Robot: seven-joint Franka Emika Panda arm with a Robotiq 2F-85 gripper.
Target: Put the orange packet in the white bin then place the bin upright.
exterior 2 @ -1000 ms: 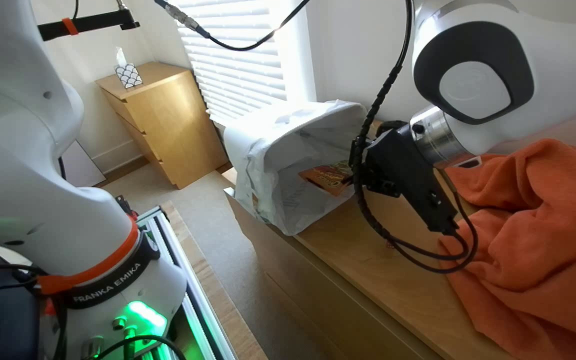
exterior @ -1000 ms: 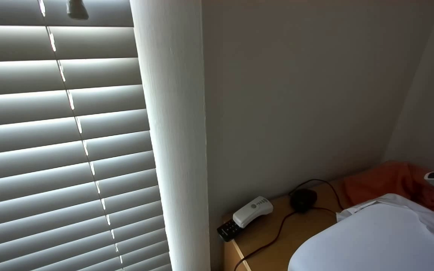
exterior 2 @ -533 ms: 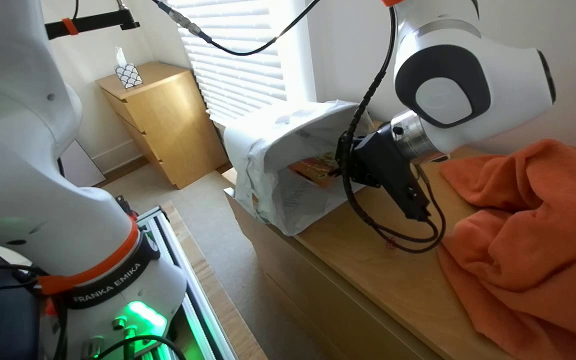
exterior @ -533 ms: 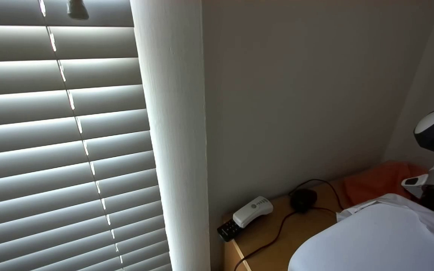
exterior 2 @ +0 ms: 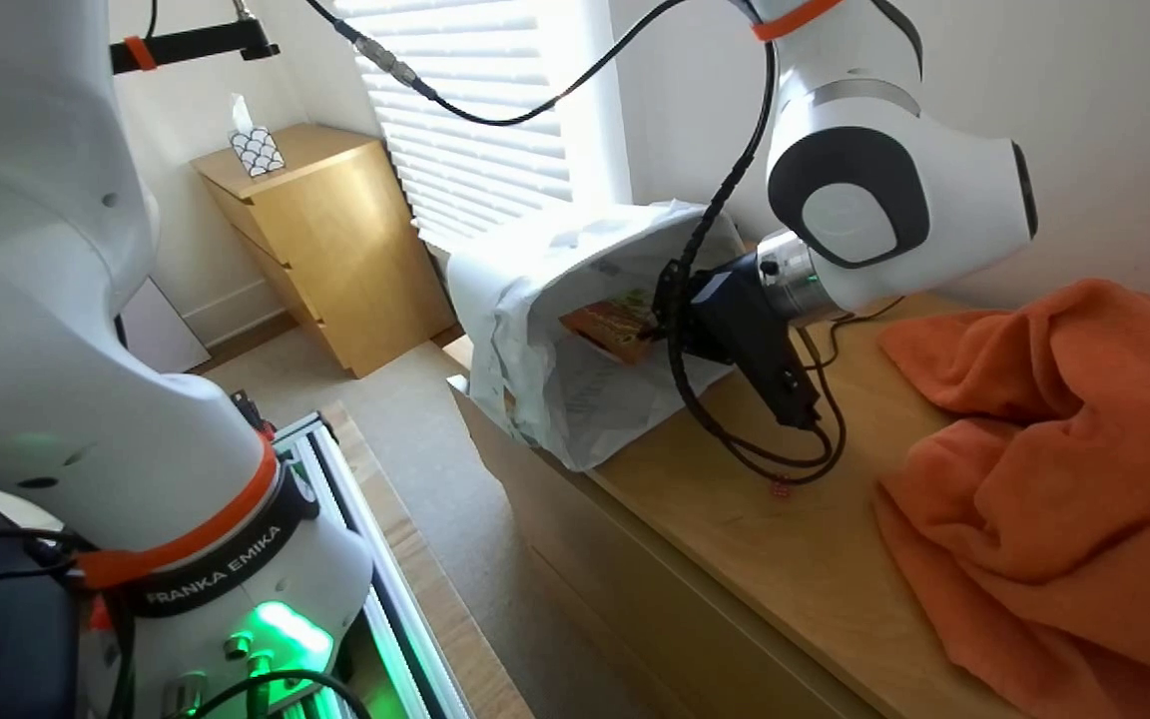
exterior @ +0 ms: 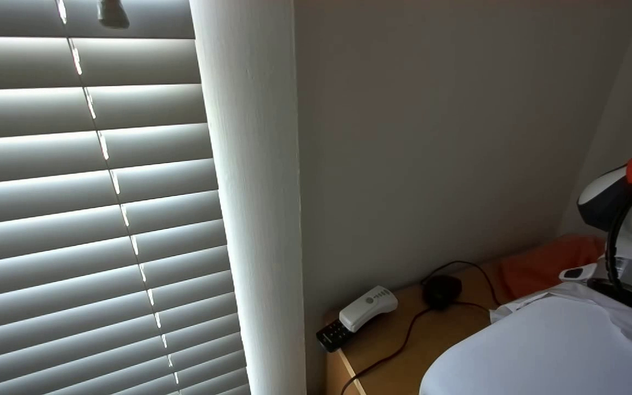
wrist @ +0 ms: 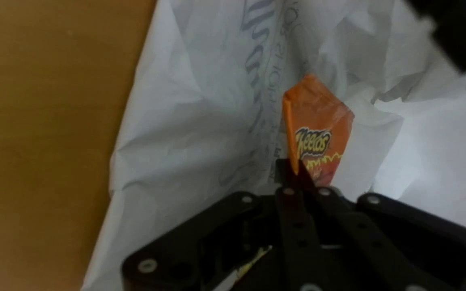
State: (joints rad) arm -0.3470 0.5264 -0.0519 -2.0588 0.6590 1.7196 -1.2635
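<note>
Step 1 of 2, apparently: loading | claw (wrist: 295,173) pinched tight on orange packet (wrist: 325,129), inside side-lying white bin (exterior: 546,351) | next should be: deeper, release, withdraw

Wooden top (exterior 2: 775,559) occupied by white bin (exterior: 519,351), laid on side. Orange cloth (exterior 2: 1054,459) heaped at one end; small red item (exterior 2: 781,486) seen near. Black remote (exterior: 331,336) set at corner, partly covered by white handset (exterior: 368,309); corded black device (exterior: 442,291) seen nearby.
</note>
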